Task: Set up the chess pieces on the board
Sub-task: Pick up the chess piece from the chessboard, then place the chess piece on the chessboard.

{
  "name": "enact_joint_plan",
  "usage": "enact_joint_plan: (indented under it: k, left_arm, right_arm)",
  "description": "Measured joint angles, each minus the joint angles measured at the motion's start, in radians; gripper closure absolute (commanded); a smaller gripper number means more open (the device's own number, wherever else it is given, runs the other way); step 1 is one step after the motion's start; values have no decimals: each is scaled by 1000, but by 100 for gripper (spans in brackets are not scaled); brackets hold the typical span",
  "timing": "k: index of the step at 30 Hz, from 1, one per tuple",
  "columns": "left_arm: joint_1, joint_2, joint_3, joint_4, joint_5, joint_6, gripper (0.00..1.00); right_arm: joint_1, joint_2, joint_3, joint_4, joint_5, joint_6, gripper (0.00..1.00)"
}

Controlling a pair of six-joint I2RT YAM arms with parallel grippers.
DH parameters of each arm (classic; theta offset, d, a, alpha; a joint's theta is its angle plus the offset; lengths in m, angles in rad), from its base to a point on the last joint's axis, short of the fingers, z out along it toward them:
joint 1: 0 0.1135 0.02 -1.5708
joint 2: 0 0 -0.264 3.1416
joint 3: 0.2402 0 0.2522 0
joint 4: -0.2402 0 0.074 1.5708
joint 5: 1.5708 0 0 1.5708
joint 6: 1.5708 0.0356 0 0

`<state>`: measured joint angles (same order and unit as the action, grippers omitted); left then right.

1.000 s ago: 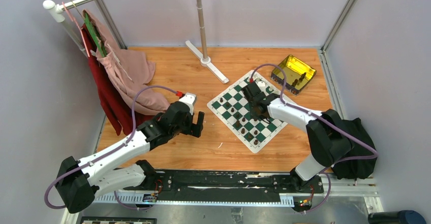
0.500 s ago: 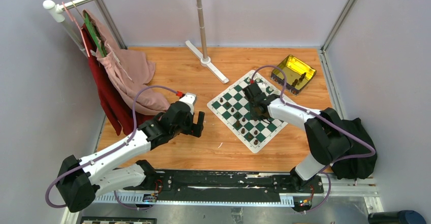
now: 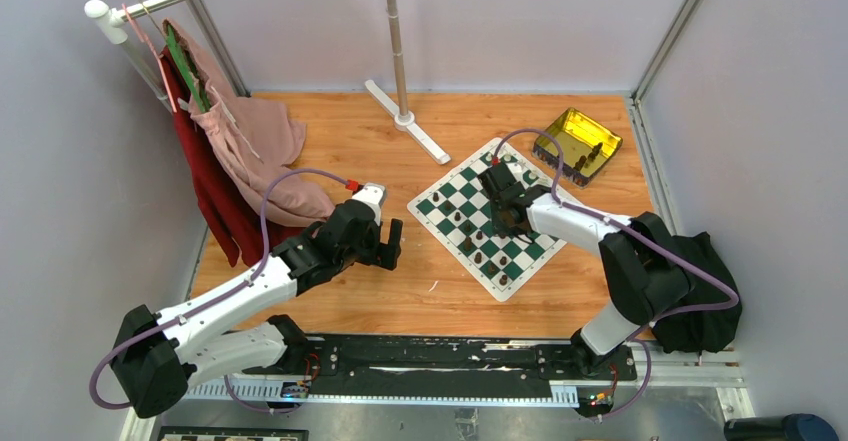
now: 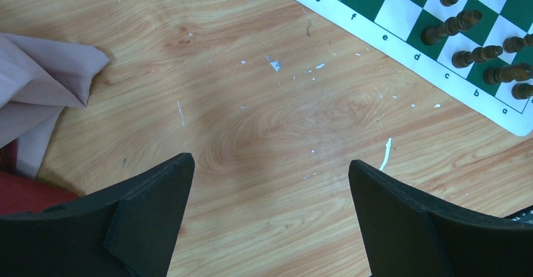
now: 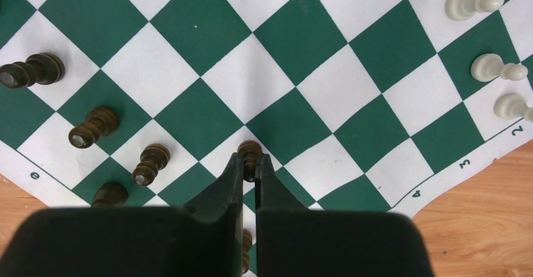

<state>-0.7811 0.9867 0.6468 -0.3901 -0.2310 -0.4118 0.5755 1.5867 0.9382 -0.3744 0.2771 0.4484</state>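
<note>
right gripper (image 5: 250,175) low over board (image 5: 302,38), near its middle. jaws pressed together on small dark brown piece (image 5: 250,153), which stands upright between fingertips. other dark pieces (image 5: 93,126) stand in loose row along one edge. white pieces (image 5: 498,68) line opposite side. left gripper (image 4: 270,183) hangs over bare wood table (image 4: 270,120), jaws wide apart, holding nothing, board corner just beyond. gold tin (image 3: 577,143) sits on table beside board's far right edge.
</note>
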Motion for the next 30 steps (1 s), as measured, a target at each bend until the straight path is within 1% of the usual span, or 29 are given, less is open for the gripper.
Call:
enact_joint_plan:
  k: [16, 30]
  left_arm:
    - [0, -1, -4, 23, 2, -19, 0]
    - [0, -5, -4, 23, 2, -31, 0]
  right_arm:
    - [15, -49, 35, -63, -17, -6, 100]
    - [96, -28, 54, -79, -30, -2, 100]
